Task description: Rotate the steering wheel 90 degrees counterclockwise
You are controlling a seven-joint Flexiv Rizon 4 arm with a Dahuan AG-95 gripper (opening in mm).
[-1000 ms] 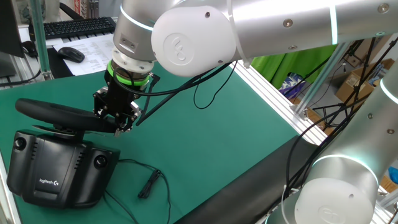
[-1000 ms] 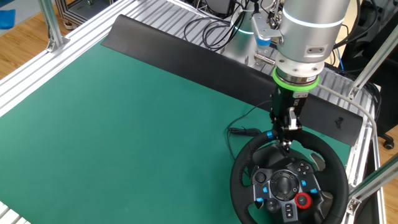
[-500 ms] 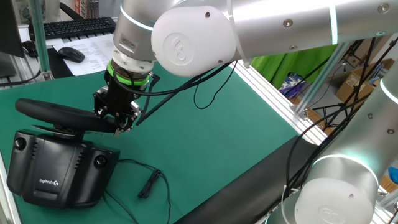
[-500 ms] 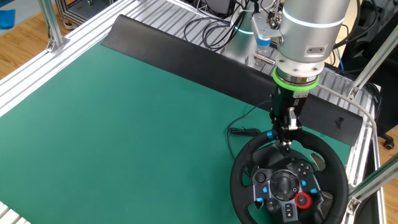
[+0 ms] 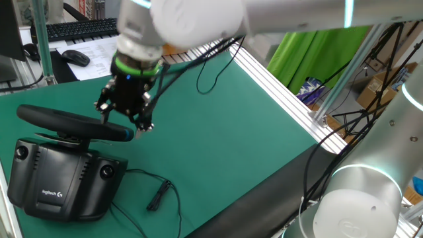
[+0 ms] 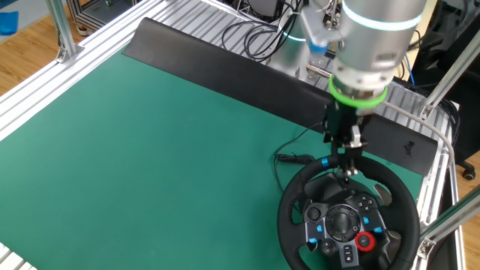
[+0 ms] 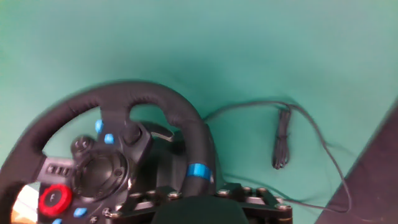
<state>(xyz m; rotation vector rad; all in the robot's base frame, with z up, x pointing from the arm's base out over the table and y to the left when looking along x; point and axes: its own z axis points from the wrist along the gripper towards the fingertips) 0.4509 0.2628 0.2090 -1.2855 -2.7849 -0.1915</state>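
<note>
The steering wheel (image 5: pixel 59 119) is a black rim on a black Logitech base (image 5: pixel 59 182), at the table's near left. Its face, with black spokes and a red button, shows in the other fixed view (image 6: pixel 296 199) and the hand view (image 7: pixel 143 93). A blue stripe (image 6: pixel 326 161) marks the top of the rim and sits mid-frame in the hand view (image 7: pixel 199 170). My gripper (image 5: pixel 135 127) hangs at the rim's top, just right of the stripe (image 6: pixel 349 169). The arm is blurred, so I cannot tell whether the fingers press the rim.
A thin black cable with a plug (image 5: pixel 158 195) lies on the green mat beside the base (image 7: pixel 281 146). A black strip (image 6: pixel 225 67) and aluminium rails border the mat. A keyboard (image 5: pixel 82 28) and mouse (image 5: pixel 76 57) lie beyond the far edge.
The arm's big joints have moved up slightly but still show at the top of the fixed view. The gripper has shifted slightly up and sideways at the rim. The wheel's stripe and buttons sit where they were.
</note>
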